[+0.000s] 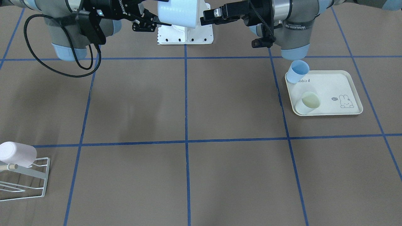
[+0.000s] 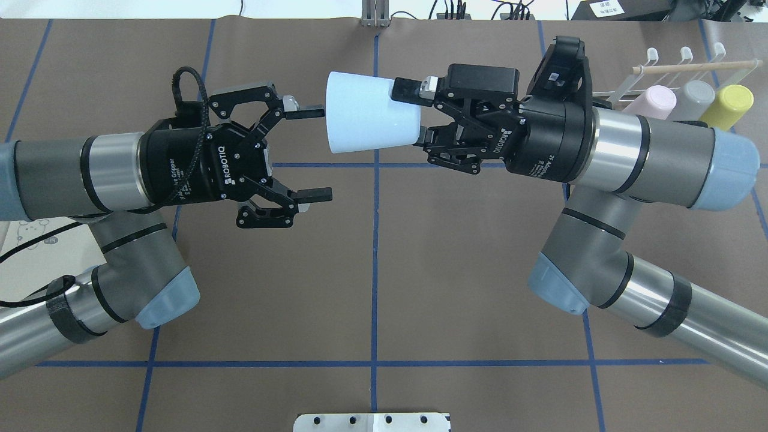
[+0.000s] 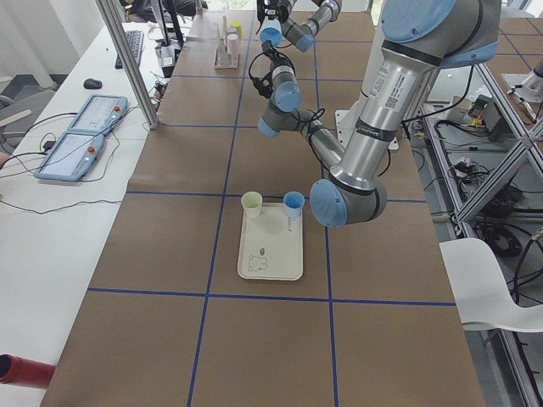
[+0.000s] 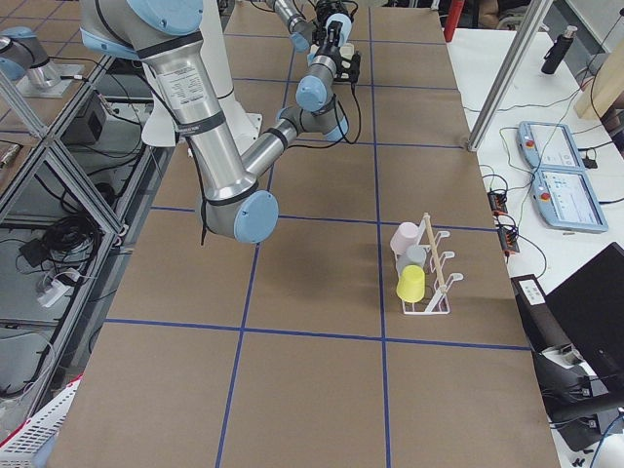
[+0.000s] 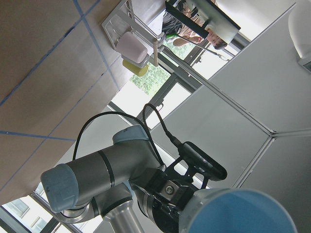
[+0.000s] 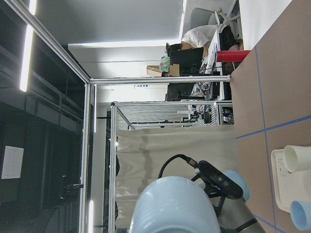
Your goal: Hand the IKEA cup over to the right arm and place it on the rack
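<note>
The pale blue cup (image 2: 369, 120) looks like smooth, matt plastic. Either side of it, the left arm (image 2: 114, 165) and right arm (image 2: 618, 153) show brushed silver metal, matt grey housings and satin light-blue caps. The rack (image 2: 651, 58) is white-coated wire with a bare wooden dowel (image 2: 696, 66). Matt brown paper covers the table (image 1: 238, 175). The tray (image 1: 351, 81) is smooth cream plastic.

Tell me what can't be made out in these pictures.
Front-facing view: the top edge crops the cup and both arms' jaws.
Overhead view: the right arm covers part of the rack.
Side views: the jaws are too small to judge.
Wrist views: the bottom edge cuts off the cup.
</note>
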